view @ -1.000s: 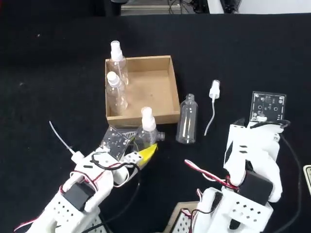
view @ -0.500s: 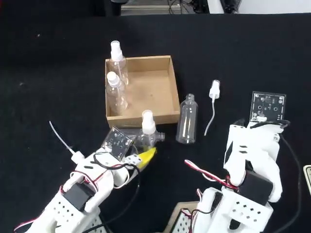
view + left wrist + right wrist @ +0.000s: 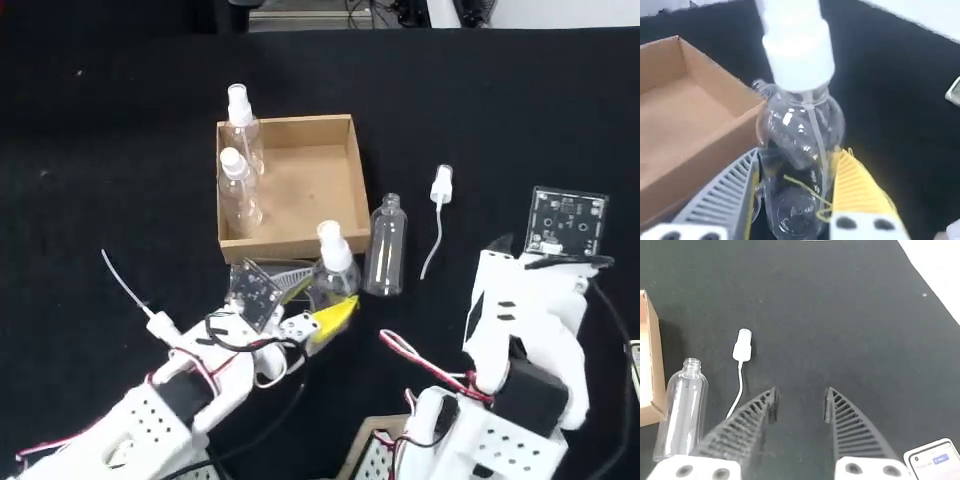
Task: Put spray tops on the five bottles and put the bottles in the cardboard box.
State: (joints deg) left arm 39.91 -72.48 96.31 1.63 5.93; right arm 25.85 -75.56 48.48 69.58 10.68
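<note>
My left gripper [image 3: 310, 295] is shut on a clear bottle [image 3: 331, 272] with a white spray top, held upright just outside the front wall of the cardboard box [image 3: 300, 180]. In the left wrist view the bottle [image 3: 800, 135] sits between the grey and yellow fingers [image 3: 855, 190], with the box [image 3: 685, 115] beside it. Two capped bottles [image 3: 240, 190] stand in the box's left side. An uncapped bottle [image 3: 385, 245] and a loose spray top [image 3: 441, 187] lie right of the box. My right gripper [image 3: 800, 400] is open above bare cloth, near that bottle [image 3: 682, 405] and spray top [image 3: 742, 346].
Another loose spray top with a long tube [image 3: 135, 297] lies on the black cloth left of my left arm. The right arm [image 3: 525, 330] stands at the lower right. A phone [image 3: 932, 460] lies near the right edge of the table.
My left gripper has carried the capped bottle to the right along the box's front wall, closer to the uncapped bottle. The right arm has shifted slightly.
</note>
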